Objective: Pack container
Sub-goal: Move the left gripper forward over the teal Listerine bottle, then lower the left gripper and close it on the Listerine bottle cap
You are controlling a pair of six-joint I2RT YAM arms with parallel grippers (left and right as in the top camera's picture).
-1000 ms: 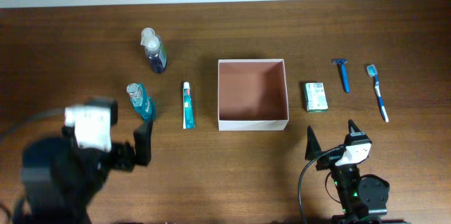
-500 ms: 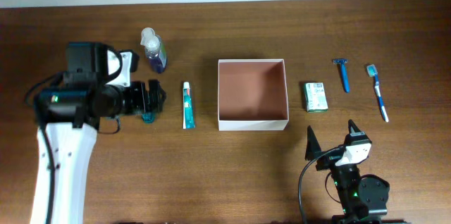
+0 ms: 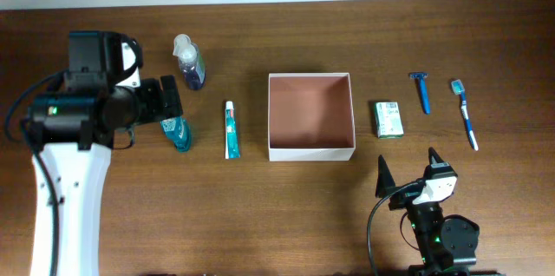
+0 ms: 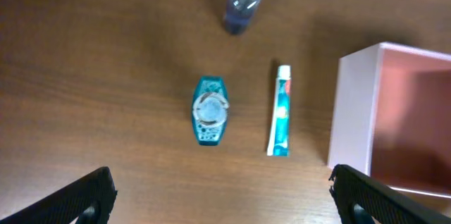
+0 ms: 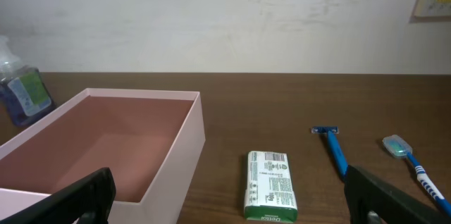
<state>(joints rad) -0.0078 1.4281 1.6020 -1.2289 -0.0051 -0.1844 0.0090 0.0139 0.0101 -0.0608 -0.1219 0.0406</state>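
Observation:
The container [image 3: 310, 154], a square white-walled box with a pinkish-brown inside, stands open at the table's middle with nothing in it. In the left wrist view one white wall of the container [image 4: 352, 111] shows at the right. My left gripper [image 3: 170, 102] hovers open above a teal bottle [image 3: 177, 131], which the wrist view shows upright from above [image 4: 210, 111], ahead of the open gripper [image 4: 222, 182]. My right gripper [image 3: 406, 167] rests open near the front edge. In the right wrist view it [image 5: 229, 182] faces the container [image 5: 176, 175] and a green-and-white box [image 5: 270, 185].
A toothpaste tube [image 3: 231, 128] lies between the teal bottle and the container. A blue pump bottle [image 3: 189, 61] stands behind them. Right of the container lie the green-and-white box [image 3: 388, 119], a blue razor [image 3: 421, 91] and a toothbrush [image 3: 464, 113].
My left arm has swung up from the front left corner to the teal bottle, then shifted slightly left. The right arm has not moved. No object has moved.

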